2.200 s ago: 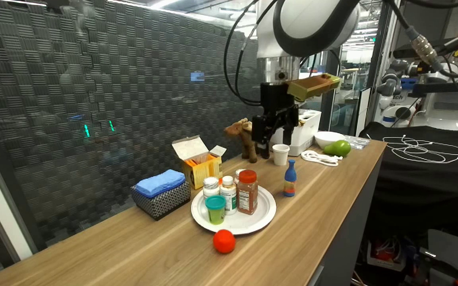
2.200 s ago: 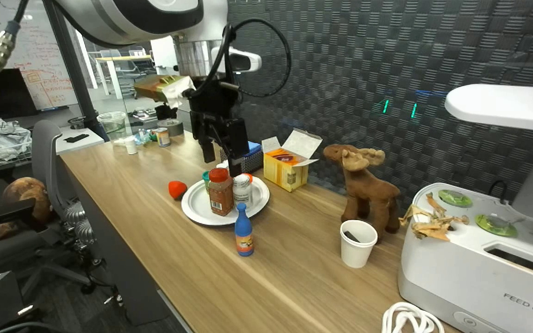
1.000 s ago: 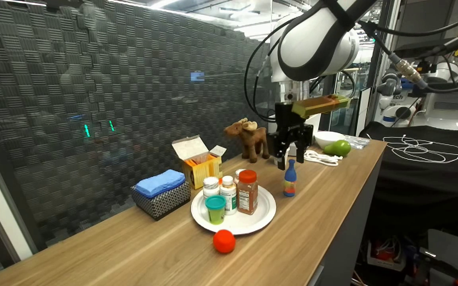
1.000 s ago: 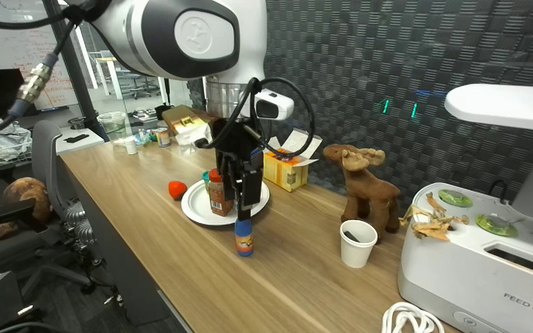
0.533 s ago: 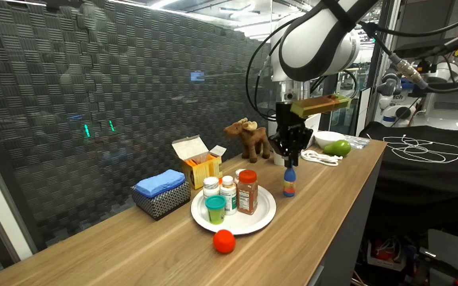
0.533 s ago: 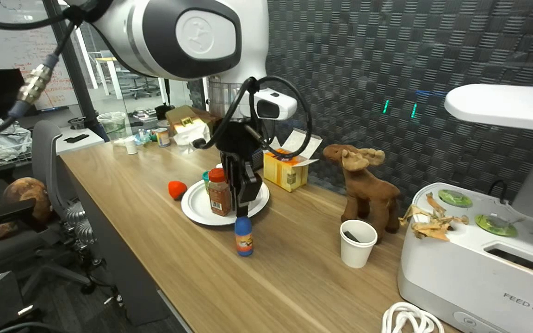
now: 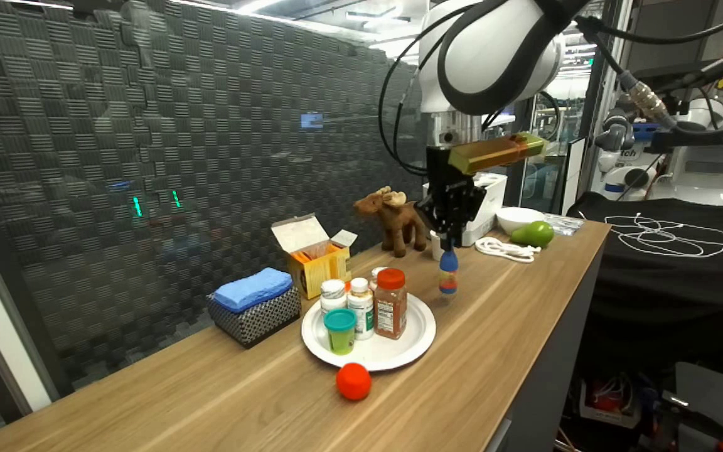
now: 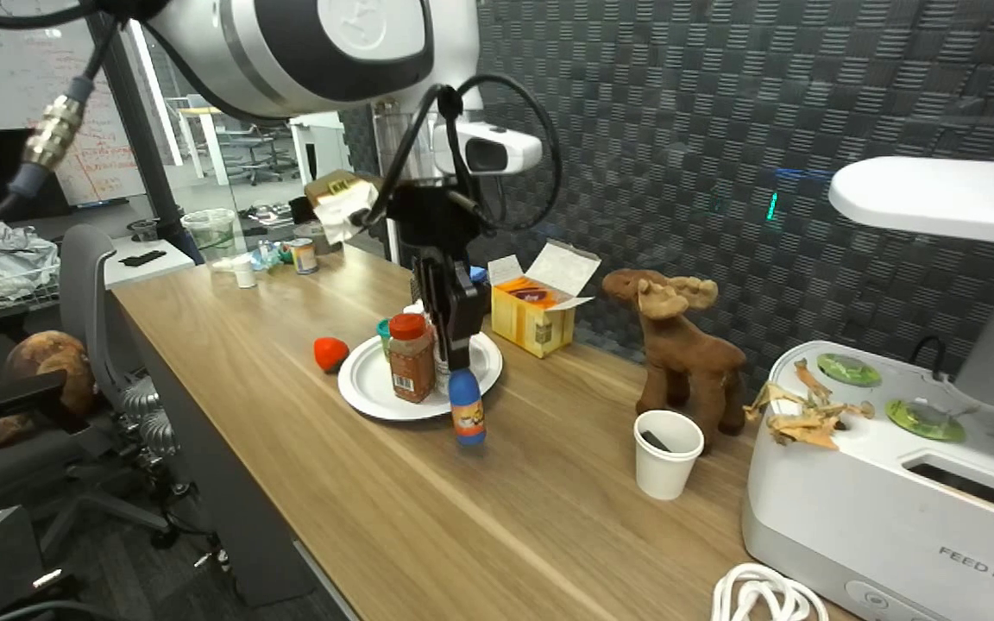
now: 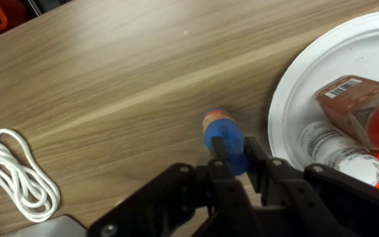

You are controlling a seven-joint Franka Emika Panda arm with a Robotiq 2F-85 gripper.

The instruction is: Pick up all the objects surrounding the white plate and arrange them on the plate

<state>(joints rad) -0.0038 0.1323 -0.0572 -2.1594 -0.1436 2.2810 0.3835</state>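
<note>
My gripper (image 9: 233,141) is shut on the neck of a blue bottle (image 9: 221,128) with an orange label. In both exterior views this bottle (image 7: 448,275) hangs slightly above the table, a little tilted, beside the white plate (image 8: 366,379). Standing on the plate are a red-capped jar (image 7: 391,311), a green tub with a teal lid (image 7: 341,333) and several white bottles (image 7: 361,311), partly hiding one another. Something orange (image 7: 347,287) shows behind them. A small red piece (image 7: 354,381) lies on the table just off the plate's edge.
Behind the plate are an open yellow-orange box (image 7: 317,267) and a patterned box with a blue cloth (image 7: 255,292). A toy moose (image 8: 687,345), a paper cup (image 8: 668,461), white cord (image 9: 21,177) and a white appliance (image 8: 877,517) stand farther along.
The gripper came down over the blue bottle, closed on its neck and has now raised it a little off the table. The plate and its items have not moved.
</note>
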